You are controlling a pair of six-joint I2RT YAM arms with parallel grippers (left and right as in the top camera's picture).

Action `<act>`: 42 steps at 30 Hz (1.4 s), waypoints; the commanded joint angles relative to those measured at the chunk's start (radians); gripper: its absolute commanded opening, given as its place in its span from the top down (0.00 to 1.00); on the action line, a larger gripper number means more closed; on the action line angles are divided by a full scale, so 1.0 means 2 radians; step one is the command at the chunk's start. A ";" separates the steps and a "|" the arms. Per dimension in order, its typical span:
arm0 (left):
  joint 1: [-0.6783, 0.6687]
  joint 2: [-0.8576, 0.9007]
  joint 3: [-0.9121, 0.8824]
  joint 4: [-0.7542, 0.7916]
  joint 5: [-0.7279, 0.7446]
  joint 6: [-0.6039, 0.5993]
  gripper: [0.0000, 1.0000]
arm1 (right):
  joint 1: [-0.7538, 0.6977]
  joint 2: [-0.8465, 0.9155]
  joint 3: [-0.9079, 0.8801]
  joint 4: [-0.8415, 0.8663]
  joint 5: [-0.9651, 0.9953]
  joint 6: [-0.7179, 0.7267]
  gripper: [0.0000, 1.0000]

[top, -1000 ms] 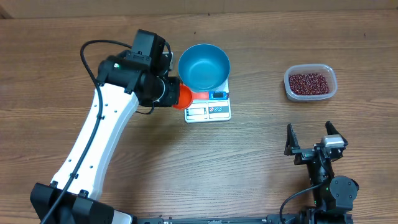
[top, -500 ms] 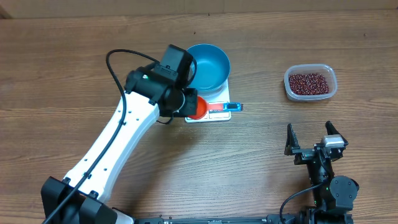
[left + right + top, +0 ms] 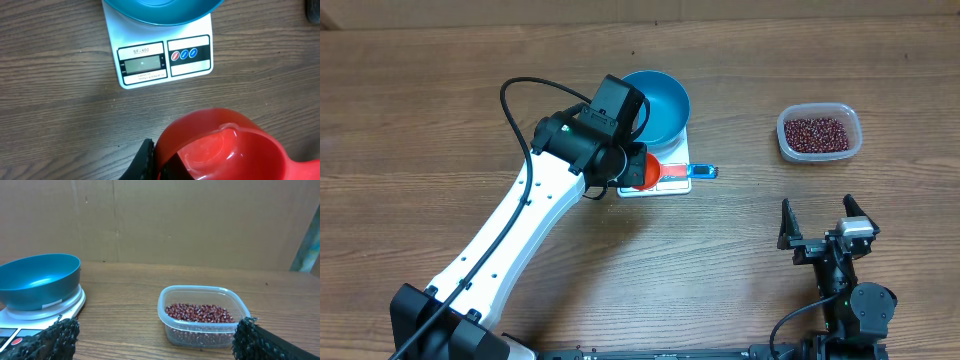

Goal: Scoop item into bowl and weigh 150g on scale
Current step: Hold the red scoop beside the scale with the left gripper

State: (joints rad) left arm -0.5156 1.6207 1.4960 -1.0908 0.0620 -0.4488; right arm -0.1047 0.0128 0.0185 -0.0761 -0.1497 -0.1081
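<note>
By scale point(image 3: 160, 55), left tool point(image 3: 623, 165) grips red scoop point(image 3: 220, 145); tub point(image 3: 819, 132) apart

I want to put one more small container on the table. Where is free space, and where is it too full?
Bare wood lies between the scale and the clear tub of beans, and widely on the table left of the left arm. Crowded: the scale's front, where the left gripper holds the red scoop beside the blue bowl.

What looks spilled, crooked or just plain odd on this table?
Nothing stands out. The beans all sit inside their clear tub, none loose on the table. The blue bowl stands upright on the scale, and the red scoop looks empty.
</note>
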 commanded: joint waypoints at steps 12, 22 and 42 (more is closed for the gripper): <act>-0.004 -0.005 -0.003 0.005 -0.005 -0.031 0.96 | -0.001 -0.005 -0.005 0.002 0.003 0.000 0.00; -0.004 -0.005 -0.003 -0.004 -0.011 -0.009 0.96 | -0.001 -0.005 -0.005 0.002 0.003 0.000 0.00; -0.015 -0.005 -0.003 -0.001 -0.006 0.120 0.96 | -0.001 -0.005 -0.005 0.002 0.003 0.000 0.00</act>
State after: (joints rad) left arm -0.5255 1.6207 1.4940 -1.1015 0.0547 -0.2985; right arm -0.1047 0.0128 0.0185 -0.0757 -0.1493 -0.1085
